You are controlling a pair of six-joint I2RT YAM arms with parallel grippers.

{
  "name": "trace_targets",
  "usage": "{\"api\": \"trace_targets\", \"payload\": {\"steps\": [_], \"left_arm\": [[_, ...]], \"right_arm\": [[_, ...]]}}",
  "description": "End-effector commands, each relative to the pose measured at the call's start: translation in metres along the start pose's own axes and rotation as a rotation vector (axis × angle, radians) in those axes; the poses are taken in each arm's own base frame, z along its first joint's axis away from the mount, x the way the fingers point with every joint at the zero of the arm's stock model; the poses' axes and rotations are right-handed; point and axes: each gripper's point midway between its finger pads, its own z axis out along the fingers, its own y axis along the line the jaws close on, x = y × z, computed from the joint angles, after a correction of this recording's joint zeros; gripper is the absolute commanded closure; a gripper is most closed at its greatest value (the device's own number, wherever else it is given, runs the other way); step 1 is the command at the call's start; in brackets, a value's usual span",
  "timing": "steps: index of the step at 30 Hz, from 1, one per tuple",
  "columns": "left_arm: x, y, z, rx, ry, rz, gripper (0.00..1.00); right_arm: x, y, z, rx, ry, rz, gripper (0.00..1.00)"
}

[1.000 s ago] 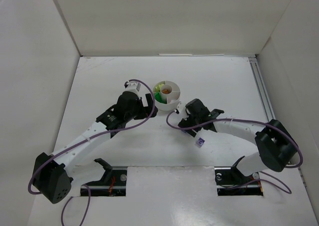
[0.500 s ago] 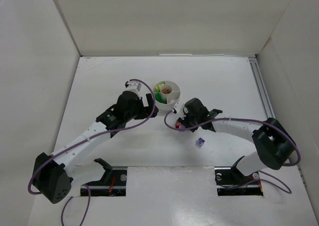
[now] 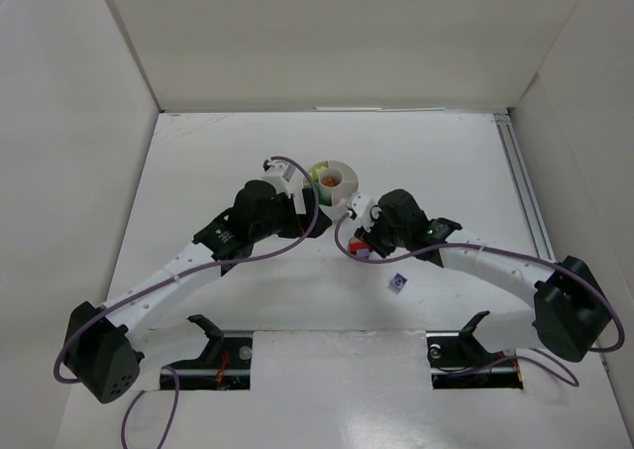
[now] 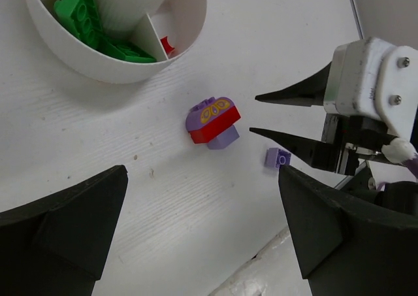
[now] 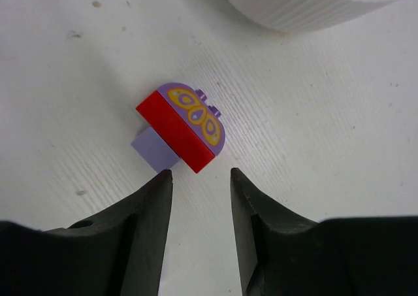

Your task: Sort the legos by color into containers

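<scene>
Right gripper (image 5: 200, 174) has narrowed behind the lego stack (image 5: 185, 127).

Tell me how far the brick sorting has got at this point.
Done: green bricks and a red one lie in separate wedges of the white dish. In hand: the right pincer, jaws apart, points at a red-and-purple stack on the table, not gripping it. Remaining: that stack and a small purple brick.
</scene>
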Motion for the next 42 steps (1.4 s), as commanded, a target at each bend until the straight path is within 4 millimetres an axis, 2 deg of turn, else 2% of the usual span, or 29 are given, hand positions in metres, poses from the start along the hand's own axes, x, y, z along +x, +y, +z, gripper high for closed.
{"api": "trace_targets", "payload": {"steps": [1, 4, 7, 10, 11, 17, 22, 26, 35, 42], "left_arm": [[-0.008, -0.010, -0.001, 0.045, -0.029, 0.023, 0.00], [-0.005, -0.004, 0.000, 0.018, -0.025, 0.021, 0.00], [-0.005, -0.004, 0.000, 0.018, -0.025, 0.021, 0.00], [-0.008, -0.004, 0.000, 0.011, -0.031, 0.030, 0.00], [-0.006, 0.000, -0.001, -0.004, -0.027, 0.028, 0.00], [-0.004, 0.005, 0.001, -0.030, -0.022, 0.027, 0.00], [-0.007, 0.004, -0.001, -0.031, -0.036, 0.018, 0.00], [-0.006, 0.006, -0.001, -0.037, -0.028, 0.017, 0.00], [-0.003, 0.009, 0.000, -0.049, -0.026, 0.017, 0.00], [-0.003, 0.009, 0.000, -0.049, -0.026, 0.017, 0.00]], "right_arm": [[0.011, -0.013, -0.004, 0.068, 0.071, 0.008, 0.54], [0.028, -0.014, -0.003, 0.087, 0.120, 0.040, 0.48], [0.031, -0.018, -0.002, 0.106, 0.123, 0.055, 0.44], [0.035, -0.013, 0.011, 0.080, 0.123, 0.057, 0.42], [0.030, -0.013, 0.016, 0.071, 0.100, 0.057, 0.42], [0.043, -0.003, 0.039, 0.030, 0.133, 0.044, 0.42], [0.039, -0.002, 0.047, 0.028, 0.111, 0.012, 0.40], [0.027, 0.008, 0.053, -0.011, 0.063, -0.013, 0.39], [0.009, 0.015, 0.057, -0.035, -0.007, -0.048, 0.39], [0.021, 0.022, 0.059, -0.058, 0.017, -0.035, 0.54]]}}
